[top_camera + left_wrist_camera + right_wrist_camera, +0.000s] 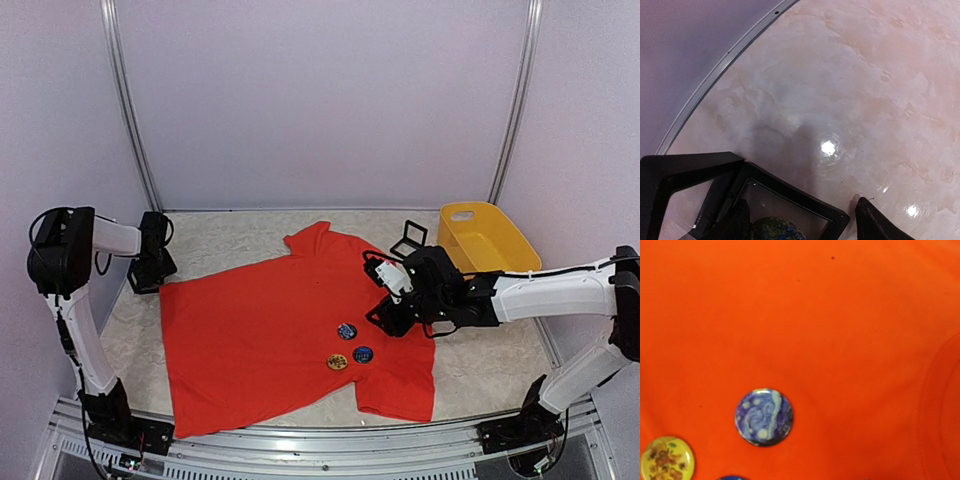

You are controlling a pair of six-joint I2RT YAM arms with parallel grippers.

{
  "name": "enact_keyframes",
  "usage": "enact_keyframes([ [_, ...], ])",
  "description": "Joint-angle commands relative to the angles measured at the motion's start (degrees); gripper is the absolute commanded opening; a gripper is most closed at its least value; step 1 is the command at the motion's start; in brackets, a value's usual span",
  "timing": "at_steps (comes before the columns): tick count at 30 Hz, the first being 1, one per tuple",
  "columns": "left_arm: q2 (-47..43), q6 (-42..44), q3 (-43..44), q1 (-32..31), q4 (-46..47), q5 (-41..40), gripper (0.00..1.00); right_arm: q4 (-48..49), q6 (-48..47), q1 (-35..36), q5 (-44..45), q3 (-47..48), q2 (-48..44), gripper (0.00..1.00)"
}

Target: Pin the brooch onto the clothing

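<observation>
The red-orange T-shirt [260,330] lies spread flat on the table. Three round brooches sit on its lower right: a blue swirl one [347,331] [764,416], a second blue one [363,354] and a yellow one [337,362] [665,458]. My right gripper [384,316] hovers over the shirt just right of the swirl brooch; its fingers stay outside the wrist view and it holds nothing. My left gripper [150,268] [800,202] is open at the far left, off the shirt, straddling a black windowed case [790,197] with a green-blue brooch [777,230] inside.
A yellow plastic basket [485,238] stands at the back right. A small black frame [408,238] stands between the basket and the shirt's back sleeve. Metal rails [715,75] edge the marbled table [865,100].
</observation>
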Motion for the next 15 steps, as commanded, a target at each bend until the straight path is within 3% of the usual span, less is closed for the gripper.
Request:
enact_keyframes([
  [1, -0.7, 2.2, -1.1, -4.1, -0.4, 3.4, 0.62, -0.1, -0.9, -0.8, 1.2, -0.6, -1.7, 0.48],
  [4, -0.1, 3.0, -0.1, -5.9, -1.4, 3.3, 0.5, -0.5, -1.3, -0.9, 1.1, -0.7, -2.1, 0.48],
  [15, 0.1, 6.4, 2.0, -9.5, -3.7, 2.2, 0.37, -0.2, -2.3, -1.3, 0.0, -1.3, -2.8, 0.48],
])
